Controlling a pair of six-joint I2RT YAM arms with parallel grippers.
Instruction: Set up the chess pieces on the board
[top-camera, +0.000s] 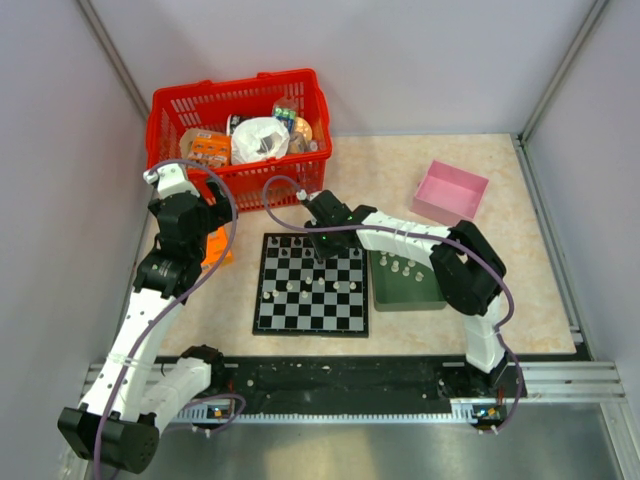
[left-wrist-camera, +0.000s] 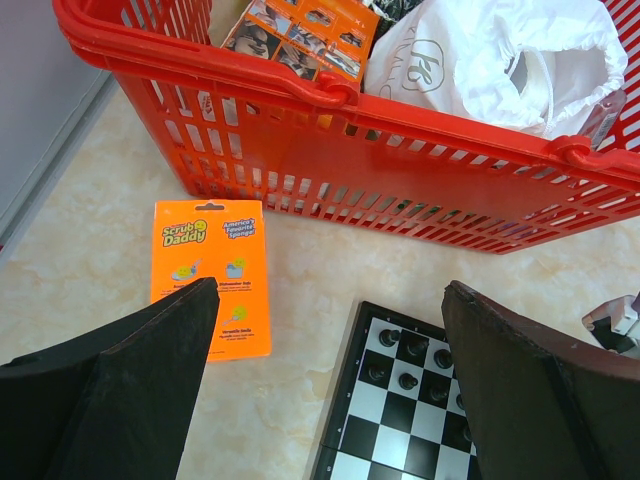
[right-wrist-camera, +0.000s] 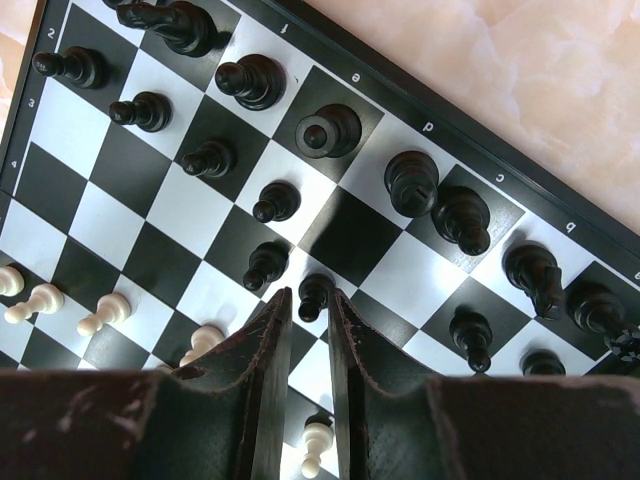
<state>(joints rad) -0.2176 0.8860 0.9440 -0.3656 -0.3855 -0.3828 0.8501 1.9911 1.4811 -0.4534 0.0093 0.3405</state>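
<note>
Right gripper (right-wrist-camera: 308, 300) jaws, narrowly apart, flank an upright black pawn (right-wrist-camera: 315, 292) on the board (right-wrist-camera: 130, 170), not visibly clamping it; left gripper (left-wrist-camera: 330, 290), jaws wide, hangs farther off.

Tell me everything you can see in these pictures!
basket: one, red, far left of table
bag: one, white, in basket
packets: few, mixed colours, in basket
sponge pack: one, orange, on table by basket
board: one, black-and-white, table centre
black pieces: many, black, board's far rows
white pieces: several, white, on board and tray
tray: one, dark green, right of board
box: one, pink, far right
left end effector: one, black, open, near basket
right end effector: one, black, over board, tips at a black pawn
</note>
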